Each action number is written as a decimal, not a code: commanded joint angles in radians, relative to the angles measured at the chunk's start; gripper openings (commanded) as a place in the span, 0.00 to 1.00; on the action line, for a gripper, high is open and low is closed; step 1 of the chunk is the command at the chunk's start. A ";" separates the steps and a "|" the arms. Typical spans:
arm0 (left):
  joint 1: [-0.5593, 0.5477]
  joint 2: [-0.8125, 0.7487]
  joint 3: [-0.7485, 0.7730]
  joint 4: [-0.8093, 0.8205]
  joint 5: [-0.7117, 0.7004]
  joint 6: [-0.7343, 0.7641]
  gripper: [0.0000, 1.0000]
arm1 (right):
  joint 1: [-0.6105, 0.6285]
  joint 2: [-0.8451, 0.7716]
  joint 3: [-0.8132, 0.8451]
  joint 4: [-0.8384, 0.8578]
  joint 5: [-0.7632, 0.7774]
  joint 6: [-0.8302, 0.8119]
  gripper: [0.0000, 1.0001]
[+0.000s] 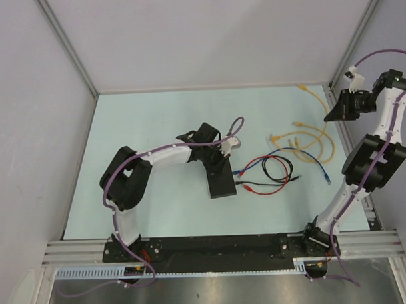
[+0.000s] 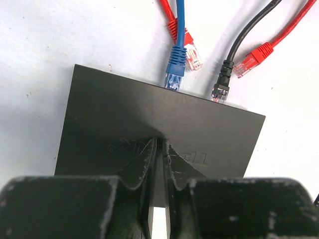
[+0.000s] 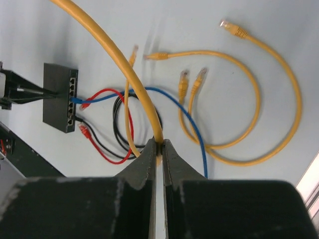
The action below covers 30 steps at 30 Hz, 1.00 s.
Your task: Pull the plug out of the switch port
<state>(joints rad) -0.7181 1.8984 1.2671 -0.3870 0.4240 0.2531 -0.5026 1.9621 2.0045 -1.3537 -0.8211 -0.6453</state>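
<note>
The left gripper [image 2: 160, 144], almost closed and empty, had its tips over the switch [image 2: 114, 114], the blue plug [image 2: 175, 69] beyond them; the right gripper [image 3: 158, 144] pinched a yellow cable [image 3: 119, 59].

Items counted: one switch [image 1: 223, 184]. One blue cable [image 2: 176, 62], one black cable [image 2: 223, 82] and one red cable [image 2: 259, 52] were present. Yellow cables [image 3: 129, 74] numbered three, as far as traceable. Seated plugs [image 2: 173, 82] numbered two, arms [image 1: 166, 155] two.

Flat black switch [image 2: 124, 114] holds blue plug [image 2: 175, 67] and black plug [image 2: 221, 87].
</note>
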 commanded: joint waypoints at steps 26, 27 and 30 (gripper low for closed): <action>-0.026 0.028 0.021 -0.076 -0.028 -0.012 0.20 | 0.193 -0.087 0.120 0.427 0.490 0.269 1.00; -0.024 0.024 0.035 -0.088 -0.028 -0.014 0.20 | 0.194 -0.150 0.000 0.582 0.481 0.291 1.00; -0.003 -0.039 0.072 -0.095 -0.005 -0.040 0.20 | 0.205 -0.388 -0.349 1.006 0.509 0.427 1.00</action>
<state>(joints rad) -0.7265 1.9003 1.2858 -0.4168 0.4137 0.2432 -0.3038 1.8858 1.9591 -0.8829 -0.3710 -0.3969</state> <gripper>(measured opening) 0.201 0.995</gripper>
